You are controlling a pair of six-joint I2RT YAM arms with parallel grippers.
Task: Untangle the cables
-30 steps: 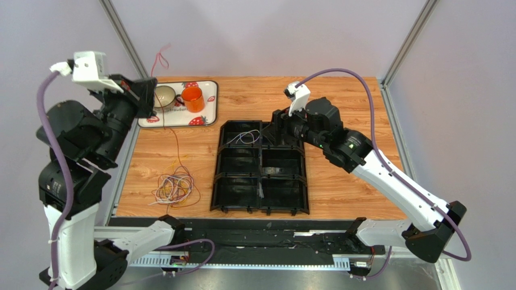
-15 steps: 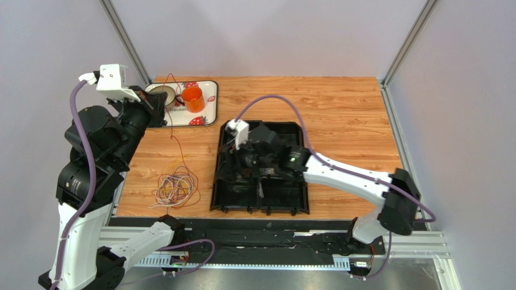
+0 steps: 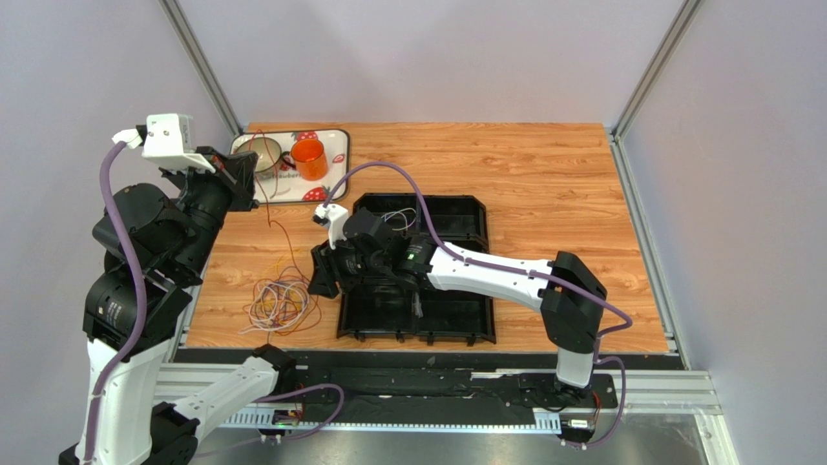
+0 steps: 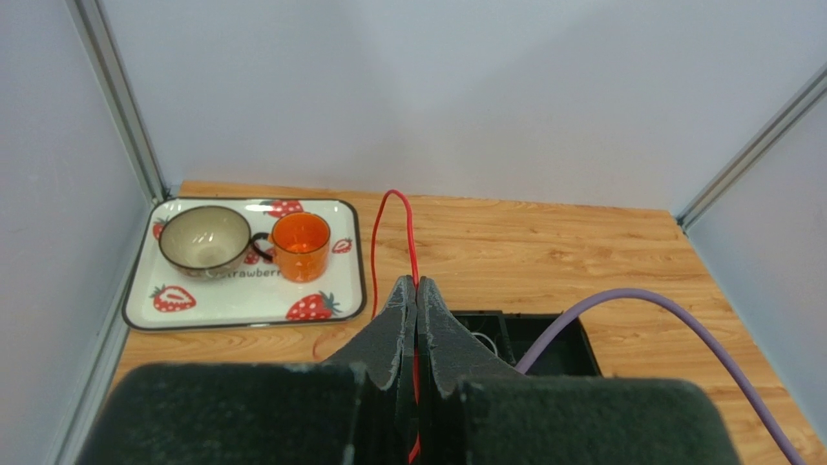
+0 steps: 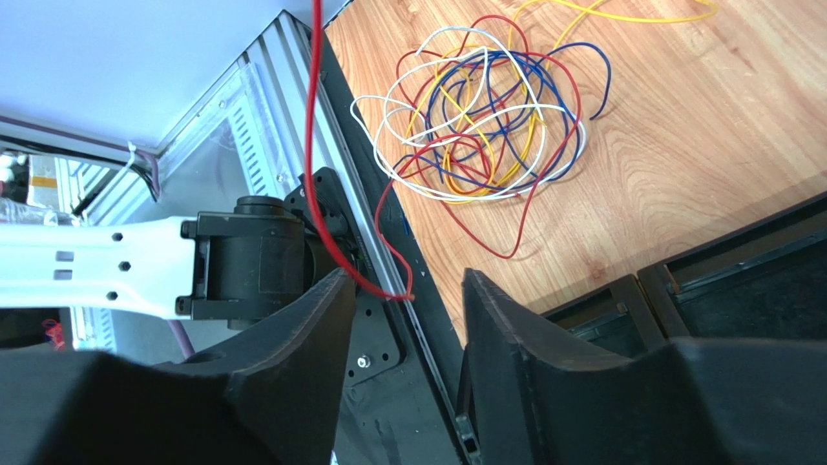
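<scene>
The left jaws are pinching one red cable [image 5: 311, 107] high above the desk [image 3: 544, 165], its strand trailing down to the cables [image 3: 281, 302] lying tangled near the front left (white, red, yellow, blue loops). The right jaws are hovering spread, gripping nothing, between that tangle and the black tray [image 3: 456, 315].

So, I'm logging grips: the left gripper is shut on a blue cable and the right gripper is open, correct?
Not blue: the left wrist view shows the left gripper shut on the red cable. The right gripper is open.
</scene>
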